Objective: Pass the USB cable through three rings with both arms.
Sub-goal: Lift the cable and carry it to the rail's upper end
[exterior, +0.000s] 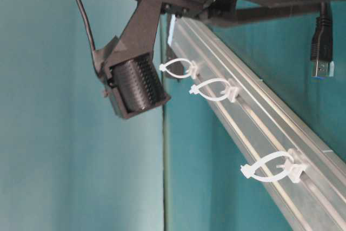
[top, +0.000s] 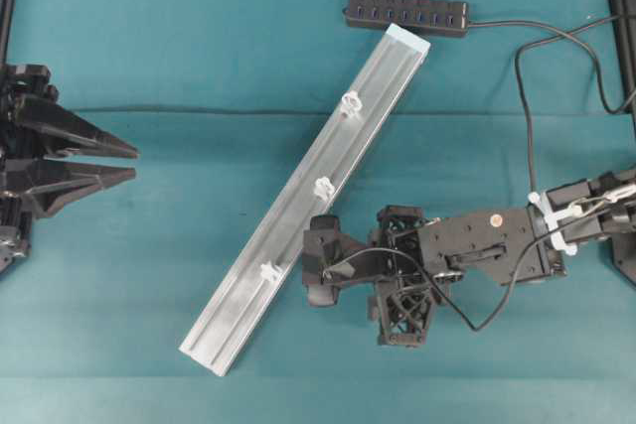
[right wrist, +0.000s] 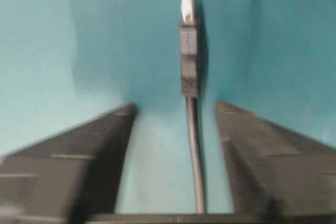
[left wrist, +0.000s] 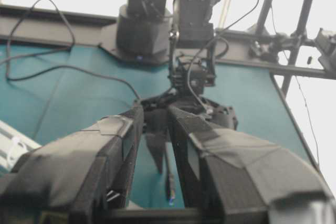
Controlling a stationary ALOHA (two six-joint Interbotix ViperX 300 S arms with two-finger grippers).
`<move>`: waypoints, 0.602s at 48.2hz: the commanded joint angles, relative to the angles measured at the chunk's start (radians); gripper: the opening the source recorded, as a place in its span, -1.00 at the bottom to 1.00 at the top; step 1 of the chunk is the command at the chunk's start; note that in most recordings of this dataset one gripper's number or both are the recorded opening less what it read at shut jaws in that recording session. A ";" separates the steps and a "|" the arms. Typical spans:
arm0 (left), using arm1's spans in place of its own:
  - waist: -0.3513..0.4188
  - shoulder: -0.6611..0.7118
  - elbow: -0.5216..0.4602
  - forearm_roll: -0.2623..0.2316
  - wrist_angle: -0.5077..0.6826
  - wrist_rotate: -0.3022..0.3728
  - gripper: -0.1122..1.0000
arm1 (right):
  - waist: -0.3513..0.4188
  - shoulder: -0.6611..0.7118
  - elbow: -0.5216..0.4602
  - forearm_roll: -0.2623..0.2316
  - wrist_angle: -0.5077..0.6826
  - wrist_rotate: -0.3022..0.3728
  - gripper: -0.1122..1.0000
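Across the teal table (top: 149, 47) a long silver rail (top: 298, 206) lies diagonally, carrying 3 rings (top: 324, 187) spaced along it, none of them threaded yet. Beyond its far end sits a black hub bar (top: 407, 13).

At the left edge of the overhead view the left gripper (top: 124, 162) waits well apart from the rail; its jaws stand slightly parted with nothing between them. The right gripper (top: 323, 263) reaches in just beside the rail, near the lowest ring (top: 268, 271).

Between the right jaws runs the USB cable (right wrist: 193, 145), its plug (right wrist: 188, 40) pointing ahead, silvery tip outermost. In the right wrist view both jaws stand clear of the cord, with a gap on each side, so the pincer looks released rather than clenched. From table level the plug lies beside the rail.

The step in hand appears to be securing the cable before the 1st threading. The next move likely calls for closing on the cord close behind the plug, then lining the tip up with a ring's opening.
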 commanded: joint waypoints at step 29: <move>0.000 -0.018 -0.017 0.003 -0.005 0.000 -0.08 | -0.002 0.005 0.028 0.003 0.008 0.009 -0.65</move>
